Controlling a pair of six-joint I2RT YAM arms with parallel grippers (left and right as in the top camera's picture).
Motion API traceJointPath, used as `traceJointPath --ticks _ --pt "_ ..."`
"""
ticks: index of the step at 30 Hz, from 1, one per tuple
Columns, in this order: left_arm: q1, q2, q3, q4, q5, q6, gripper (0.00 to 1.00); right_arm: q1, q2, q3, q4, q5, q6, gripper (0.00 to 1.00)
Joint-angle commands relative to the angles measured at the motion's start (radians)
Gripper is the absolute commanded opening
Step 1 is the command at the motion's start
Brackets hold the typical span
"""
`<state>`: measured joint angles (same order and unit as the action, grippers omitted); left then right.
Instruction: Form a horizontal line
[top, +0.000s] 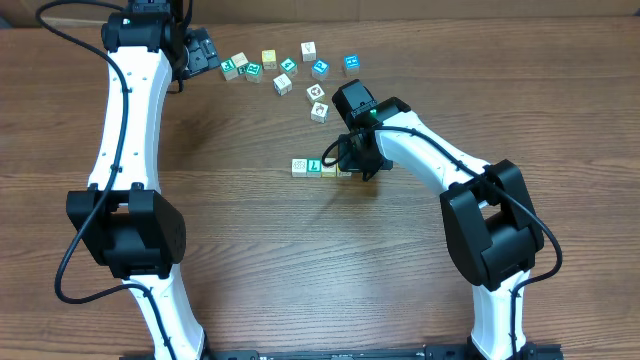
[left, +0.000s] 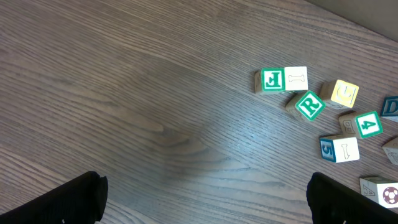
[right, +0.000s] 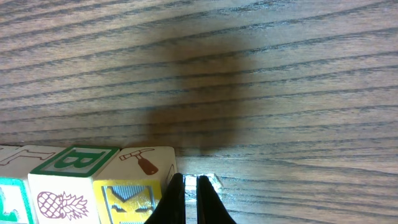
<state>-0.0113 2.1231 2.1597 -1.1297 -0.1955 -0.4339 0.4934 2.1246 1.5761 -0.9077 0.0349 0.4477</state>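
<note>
Right hand (right: 191, 182), fingers together, empty, sits beside our row of small wooden picture cubes (top: 318, 167); we judge it nudges them flush.

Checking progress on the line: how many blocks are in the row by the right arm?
4, touching side by side: white block, teal block, tan block, then a yellow block half hidden under the shut right pincer.
</note>
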Motion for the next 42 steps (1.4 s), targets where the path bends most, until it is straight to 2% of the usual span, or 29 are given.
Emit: traceJointPath --ticks 1,42 --pt "0.000 -0.004 0.013 0.001 -0.002 0.012 1.00 0.005 0.013 -0.006 0.005 0.016 -0.003 0.04" --pt "0.000 -0.004 0.013 0.001 -0.002 0.011 1.00 0.010 0.013 -0.006 0.008 0.018 -0.029 0.04"
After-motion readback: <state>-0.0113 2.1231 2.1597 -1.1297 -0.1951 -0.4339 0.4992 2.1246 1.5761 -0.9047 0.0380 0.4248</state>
